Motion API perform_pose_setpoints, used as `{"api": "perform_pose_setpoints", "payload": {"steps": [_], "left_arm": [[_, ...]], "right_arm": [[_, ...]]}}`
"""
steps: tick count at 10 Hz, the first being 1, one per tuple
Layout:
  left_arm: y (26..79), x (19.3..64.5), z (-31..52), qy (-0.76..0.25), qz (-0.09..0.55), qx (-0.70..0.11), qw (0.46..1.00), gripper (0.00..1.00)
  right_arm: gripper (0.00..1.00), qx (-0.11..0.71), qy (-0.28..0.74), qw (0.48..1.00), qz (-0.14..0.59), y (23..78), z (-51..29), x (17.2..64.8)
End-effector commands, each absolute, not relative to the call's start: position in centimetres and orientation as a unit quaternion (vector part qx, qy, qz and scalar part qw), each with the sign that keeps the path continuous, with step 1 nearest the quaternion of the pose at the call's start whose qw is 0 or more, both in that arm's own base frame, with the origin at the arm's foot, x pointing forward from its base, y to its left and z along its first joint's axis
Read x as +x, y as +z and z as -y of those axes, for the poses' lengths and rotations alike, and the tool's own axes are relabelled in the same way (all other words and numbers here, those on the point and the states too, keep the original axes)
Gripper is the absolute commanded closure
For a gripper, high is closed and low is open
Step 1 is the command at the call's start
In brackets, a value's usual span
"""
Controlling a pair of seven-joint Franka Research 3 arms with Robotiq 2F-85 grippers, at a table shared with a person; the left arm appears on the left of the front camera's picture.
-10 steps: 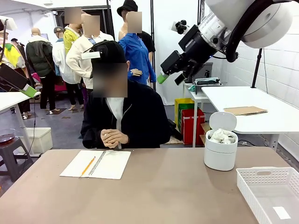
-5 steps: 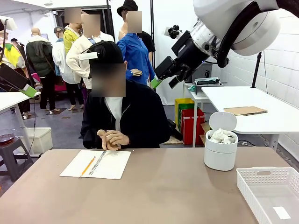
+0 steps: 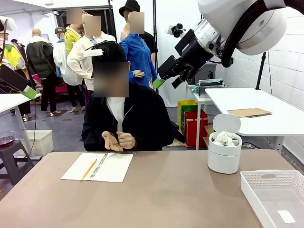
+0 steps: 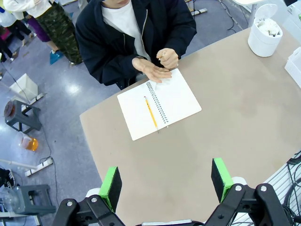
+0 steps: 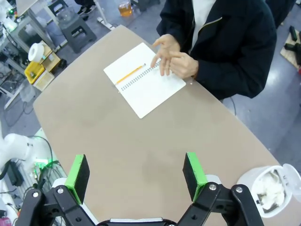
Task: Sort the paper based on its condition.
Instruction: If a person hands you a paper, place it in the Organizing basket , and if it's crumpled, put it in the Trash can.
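Observation:
Crumpled white paper [image 3: 226,138] fills an open white bin [image 3: 223,161] at the table's far right; it also shows as paper [image 4: 269,27] and paper [image 5: 272,186] in the wrist views. My right gripper [image 3: 159,83] hangs high above the table, in the front view just right of the person's shoulder. Seen from its own wrist, this right gripper [image 5: 135,175] is open and empty, far above the tabletop. My left gripper [image 4: 166,181] is open too, with nothing between its pads, high over the table's near left. The person's hands [image 3: 118,140] rest at the far edge.
A spiral notebook [image 3: 99,166] with a yellow pencil [image 3: 89,169] lies open at the far left before the person. A white lattice tray [image 3: 273,183] sits at the near right corner with a small flat white slip [image 3: 286,216] inside. Brown tabletop [image 3: 175,194] spreads between them.
The right arm swung a little to the left and then held. The person's clasped hands came apart, one palm now turned up above the notebook's edge.

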State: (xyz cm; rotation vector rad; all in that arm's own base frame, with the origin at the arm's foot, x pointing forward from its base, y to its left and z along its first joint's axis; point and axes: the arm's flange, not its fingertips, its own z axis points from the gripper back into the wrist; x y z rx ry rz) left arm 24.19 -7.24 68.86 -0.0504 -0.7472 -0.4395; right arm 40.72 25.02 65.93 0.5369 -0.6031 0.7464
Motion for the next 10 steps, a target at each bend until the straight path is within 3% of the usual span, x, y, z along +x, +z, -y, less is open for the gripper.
{"api": "perform_pose_setpoints", "payload": {"steps": [1, 10], "left_arm": [[68.88, 24.21, 7.15, -0.210, 0.362, -0.020, 0.908, 0.00], [68.88, 24.21, 7.15, -0.210, 0.362, -0.020, 0.908, 0.00]], "right_arm": [[0.00, 0.259, 0.353, 0.853, 0.284, 65.94, -24.90, 40.65], [0.00, 0.259, 0.353, 0.853, 0.284, 65.94, -24.90, 40.65]]}}
